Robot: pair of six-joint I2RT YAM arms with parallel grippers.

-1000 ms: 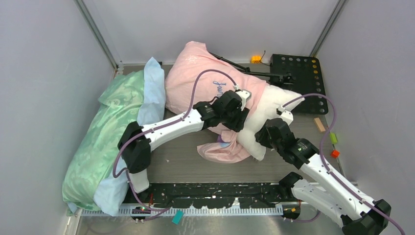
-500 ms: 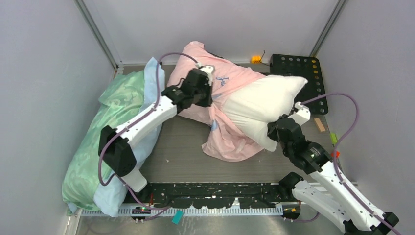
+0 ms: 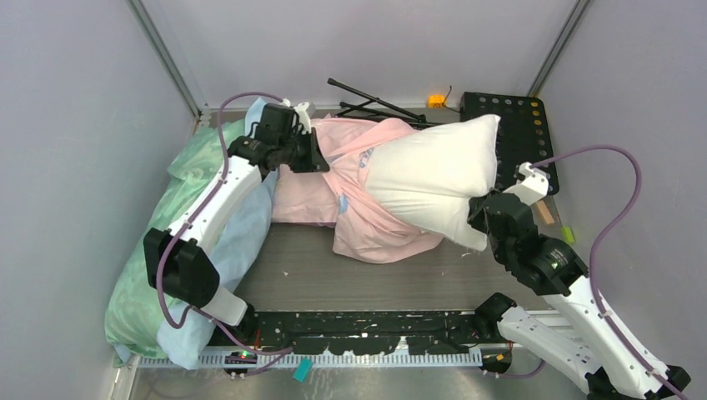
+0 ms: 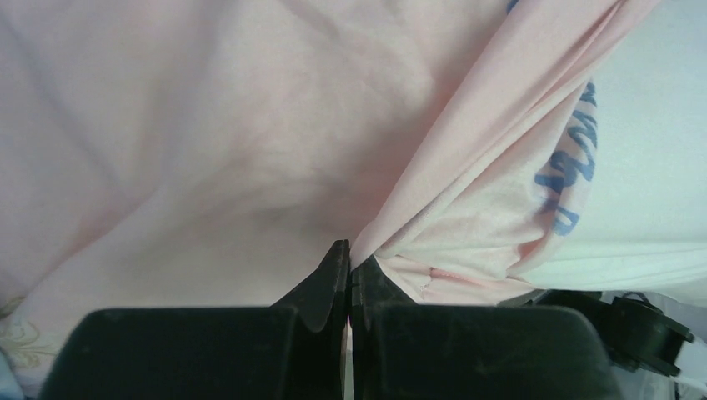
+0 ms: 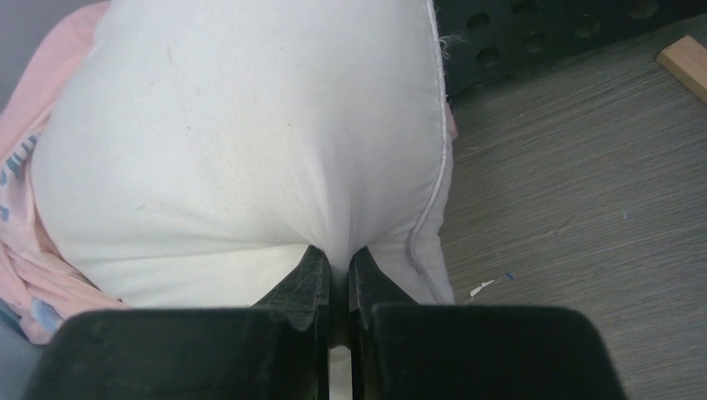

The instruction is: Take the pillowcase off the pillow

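Observation:
The pale pink pillowcase (image 3: 367, 221) with blue lettering lies stretched across the table's back middle, bunched around the left end of the white pillow (image 3: 429, 179). Most of the pillow sticks out to the right, bare. My left gripper (image 3: 315, 158) is shut on a fold of the pillowcase (image 4: 250, 150) at its left end, near the mint bedding. My right gripper (image 3: 481, 218) is shut on the pillow's near right edge (image 5: 250, 142). In the right wrist view my gripper (image 5: 338, 258) pinches white fabric; in the left wrist view my gripper (image 4: 350, 260) pinches pink cloth.
A mint green pillow (image 3: 171, 225) and light blue bedding (image 3: 242, 242) lie along the left side. A black perforated plate (image 3: 521, 125) sits back right, with black rods (image 3: 375, 100) behind the pillowcase. Small wooden, green and orange blocks (image 3: 557, 225) lie at the right.
My left gripper has pulled the pillowcase left and back toward the mint bedding. My right gripper has drawn the pillow right. More bare white pillow shows now.

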